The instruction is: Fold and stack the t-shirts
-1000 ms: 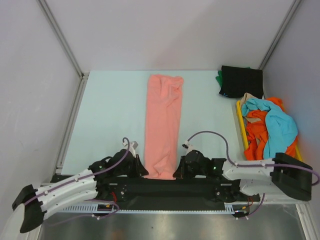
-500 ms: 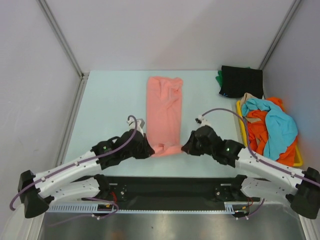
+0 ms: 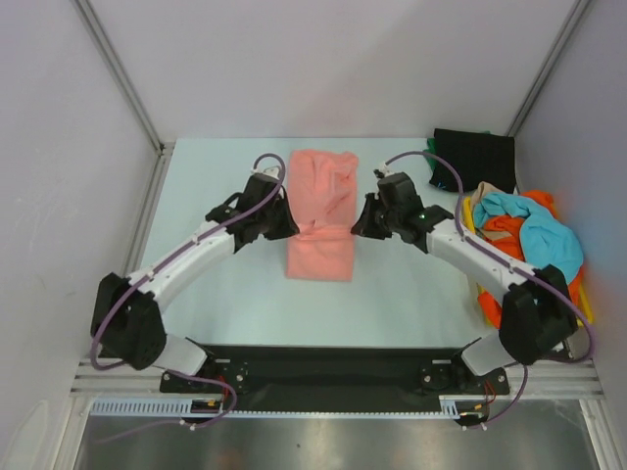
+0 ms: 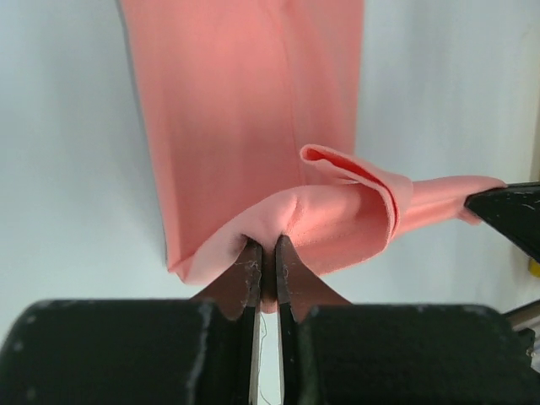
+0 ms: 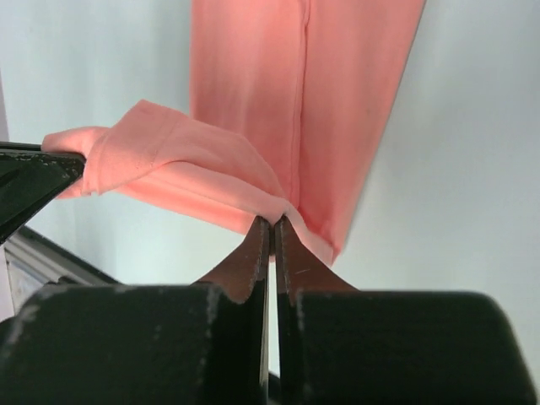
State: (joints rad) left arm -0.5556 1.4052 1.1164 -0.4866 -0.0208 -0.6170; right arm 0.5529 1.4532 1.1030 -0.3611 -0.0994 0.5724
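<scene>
One long, narrow salmon pink cloth t-shirt (image 3: 321, 196) lies at the middle of the pale worktop (image 3: 216, 284). Its long axis runs near to far, and its near end is doubled back. Two tools flank it: the left tool (image 4: 263, 253) and the right tool (image 5: 272, 226) each pinch a corner of the lifted hem. To the right, one yellow plastic tray (image 3: 473, 240) holds three crumpled t-shirts: orange t-shirt (image 3: 505, 272), turquoise t-shirt (image 3: 534, 230) and beige t-shirt (image 3: 487, 208). Beyond it, one folded black t-shirt (image 3: 475, 157) lies on a green t-shirt (image 3: 430, 152).

Bright, even light; soft shadows, sharp focus.
</scene>
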